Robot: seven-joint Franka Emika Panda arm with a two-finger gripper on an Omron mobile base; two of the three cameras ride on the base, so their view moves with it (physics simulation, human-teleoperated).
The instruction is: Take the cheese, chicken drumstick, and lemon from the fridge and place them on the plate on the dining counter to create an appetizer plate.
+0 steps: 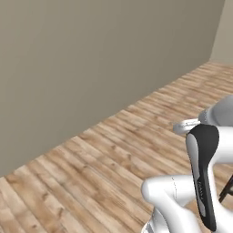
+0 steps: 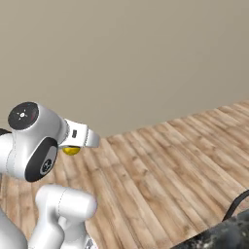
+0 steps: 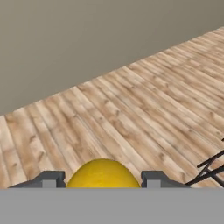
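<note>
One lemon between the two half-open jaws, gripped, above wooden floor

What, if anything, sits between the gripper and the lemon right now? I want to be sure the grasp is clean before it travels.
Nothing visible does. In the hand view the lemon sits directly between the two fingertips of the gripper, with only wooden floor, a plain wall and part of a dark frame beyond.
</note>
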